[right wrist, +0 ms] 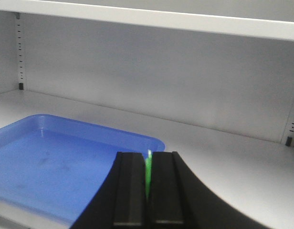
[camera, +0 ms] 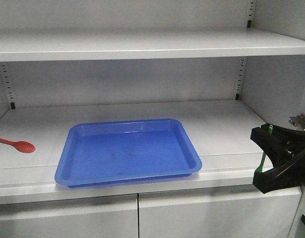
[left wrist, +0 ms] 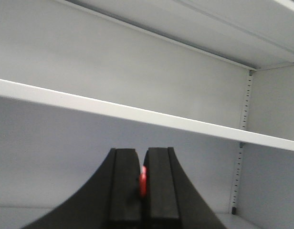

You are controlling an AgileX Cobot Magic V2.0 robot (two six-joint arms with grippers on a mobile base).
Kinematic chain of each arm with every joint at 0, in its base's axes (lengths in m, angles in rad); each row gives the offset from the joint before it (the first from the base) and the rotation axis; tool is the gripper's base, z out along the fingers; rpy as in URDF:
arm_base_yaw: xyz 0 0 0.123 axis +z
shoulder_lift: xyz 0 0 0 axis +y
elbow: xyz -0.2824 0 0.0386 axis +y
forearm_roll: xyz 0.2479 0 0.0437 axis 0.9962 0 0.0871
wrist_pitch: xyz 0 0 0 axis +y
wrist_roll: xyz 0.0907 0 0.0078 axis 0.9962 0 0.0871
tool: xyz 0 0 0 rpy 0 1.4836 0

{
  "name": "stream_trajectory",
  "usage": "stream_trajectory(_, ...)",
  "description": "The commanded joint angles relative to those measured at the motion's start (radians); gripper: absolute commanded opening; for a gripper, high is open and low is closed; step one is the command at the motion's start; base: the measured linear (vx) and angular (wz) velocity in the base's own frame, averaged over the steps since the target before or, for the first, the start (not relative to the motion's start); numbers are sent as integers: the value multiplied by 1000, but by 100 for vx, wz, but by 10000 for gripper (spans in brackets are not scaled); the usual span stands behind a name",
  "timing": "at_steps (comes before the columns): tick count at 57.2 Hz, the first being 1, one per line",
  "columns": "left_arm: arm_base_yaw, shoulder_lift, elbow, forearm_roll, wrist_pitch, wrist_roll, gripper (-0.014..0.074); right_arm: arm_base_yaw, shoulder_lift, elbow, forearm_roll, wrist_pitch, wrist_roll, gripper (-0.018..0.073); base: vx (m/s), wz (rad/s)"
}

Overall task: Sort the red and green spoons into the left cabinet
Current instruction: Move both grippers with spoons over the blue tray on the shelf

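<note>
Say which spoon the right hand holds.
The green spoon, pinched in the right hand; the red spoon is in the left hand.

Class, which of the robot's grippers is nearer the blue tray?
Right, probably. The right gripper hangs just right of the blue tray; the left gripper is outside the front view, beyond the tray's left side.

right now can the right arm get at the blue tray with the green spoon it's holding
Probably yes. The right gripper, shut on the green spoon, hangs just off the right side of the blue tray. Nothing stands between them and nothing lies in the tray. The shelf above sits well clear.
</note>
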State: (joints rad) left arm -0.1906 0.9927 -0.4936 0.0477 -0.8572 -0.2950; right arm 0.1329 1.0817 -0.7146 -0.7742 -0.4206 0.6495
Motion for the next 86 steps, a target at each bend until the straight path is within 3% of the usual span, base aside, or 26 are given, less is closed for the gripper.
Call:
stream_trajectory(1, -9, -7, -28, -7, -69, 2, 2, -2, -18, -27, 17, -59, -3, -1, 27, 3)
stream_trajectory(86, -9, -7, -28, -7, -77, 2, 2, -2, -18, -27, 17, -59, -3, -1, 12, 4)
